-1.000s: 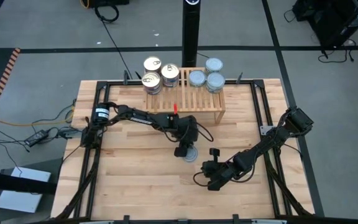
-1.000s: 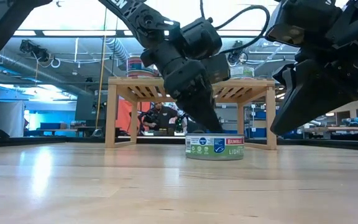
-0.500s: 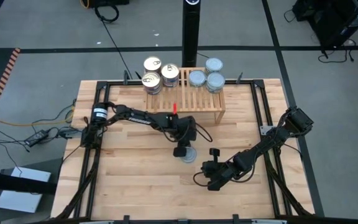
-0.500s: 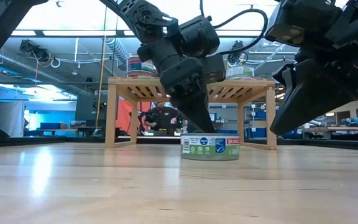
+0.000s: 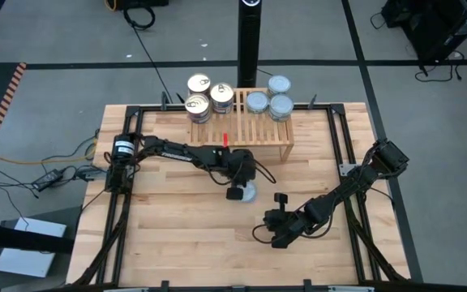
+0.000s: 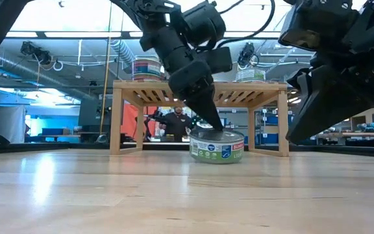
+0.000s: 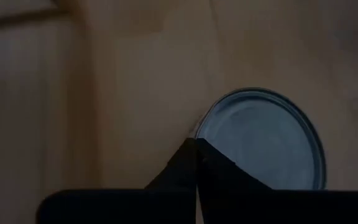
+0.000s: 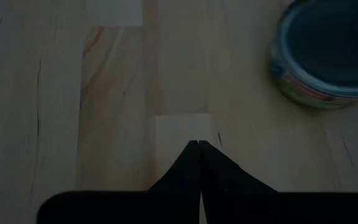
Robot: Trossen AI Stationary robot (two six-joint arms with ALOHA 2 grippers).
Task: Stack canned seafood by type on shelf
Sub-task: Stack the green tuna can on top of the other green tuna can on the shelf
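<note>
The left gripper, at frame centre, has clenched its fingers empty against the rim of the blue-lidded tin, nudging it toward the shelf without grasping it, while the right gripper waits clenched lower right.

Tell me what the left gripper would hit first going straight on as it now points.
Probably the blue-lidded round metal tin on the tabletop: the left gripper, fingers shut, already sits at its rim.

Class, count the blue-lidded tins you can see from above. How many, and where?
4: three tops on the shelf's right end, one on the table by the left hand. Stacked tins underneath may be hidden.
</note>
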